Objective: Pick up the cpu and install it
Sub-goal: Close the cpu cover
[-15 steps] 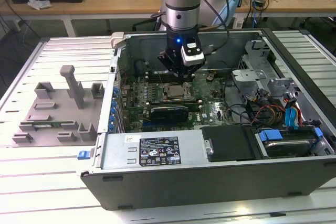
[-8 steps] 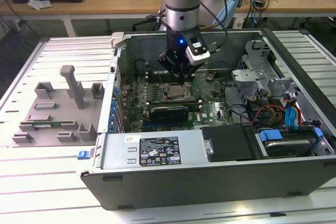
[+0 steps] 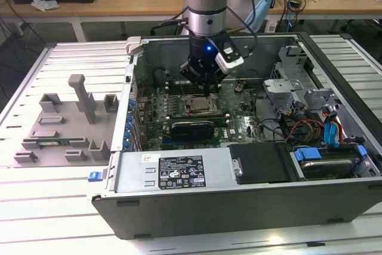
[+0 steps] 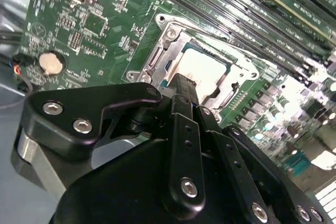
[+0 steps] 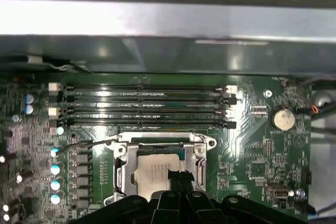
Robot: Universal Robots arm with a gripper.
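Observation:
The cpu point(image 3: 199, 104) is a small square chip with a silver-grey top. It lies flat inside the metal socket frame point(image 5: 121, 150) on the green motherboard, in the middle of the open computer case. In both wrist views the cpu point(image 4: 202, 69) point(image 5: 155, 169) shows pale and level within the frame point(image 4: 168, 32). My gripper point(image 3: 206, 91) hangs straight over the socket. Its black fingers are pressed together, and their tip point(image 4: 181, 80) point(image 5: 178, 174) sits over the chip's edge. Whether the tip touches the chip I cannot tell.
Several memory slots point(image 5: 142, 106) run beside the socket, and a coin battery point(image 5: 283, 118) sits farther off. The case wall point(image 5: 168, 51) rises behind them. Cables and drive bays point(image 3: 310, 126) fill the exterior view's right. Grey holder blocks point(image 3: 65, 123) stand on the table at its left.

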